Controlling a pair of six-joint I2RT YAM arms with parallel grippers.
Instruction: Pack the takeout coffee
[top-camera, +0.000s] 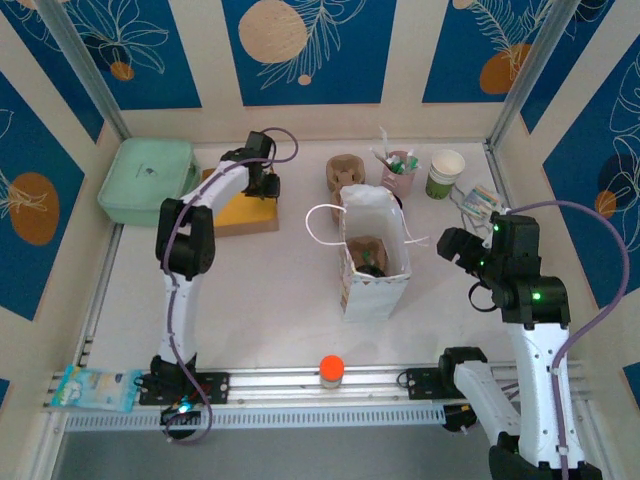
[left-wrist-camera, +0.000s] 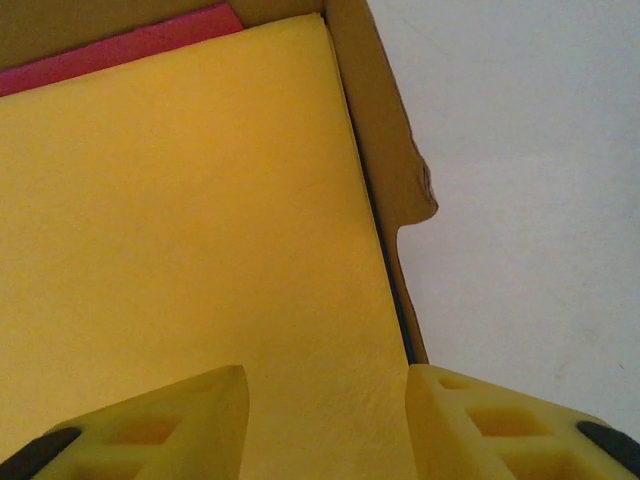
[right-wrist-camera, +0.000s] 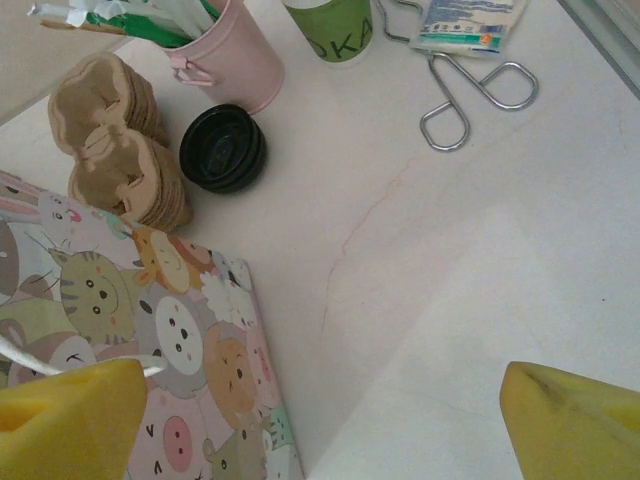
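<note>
A white paper bag (top-camera: 375, 290) with cartoon animals (right-wrist-camera: 150, 340) stands open mid-table. Inside it sits a brown cardboard holder with something green and dark-topped (top-camera: 370, 260), which looks like the takeout coffee. My left gripper (top-camera: 265, 185) is at the far left, low over the yellow napkins (left-wrist-camera: 200, 220) in a cardboard box (left-wrist-camera: 385, 150). Its fingers (left-wrist-camera: 325, 385) stand apart with nothing pinched between them. My right gripper (top-camera: 452, 245) hangs wide open to the right of the bag, above bare table (right-wrist-camera: 320, 370).
Behind the bag are a stack of brown cup holders (right-wrist-camera: 115, 140), a stack of black lids (right-wrist-camera: 222, 150), a pink cup of sticks (right-wrist-camera: 225, 50) and a lidless green cup (top-camera: 445, 172). Metal tongs (right-wrist-camera: 470, 95) and a packet (right-wrist-camera: 465, 22) lie far right. A mint container (top-camera: 148, 178) sits far left.
</note>
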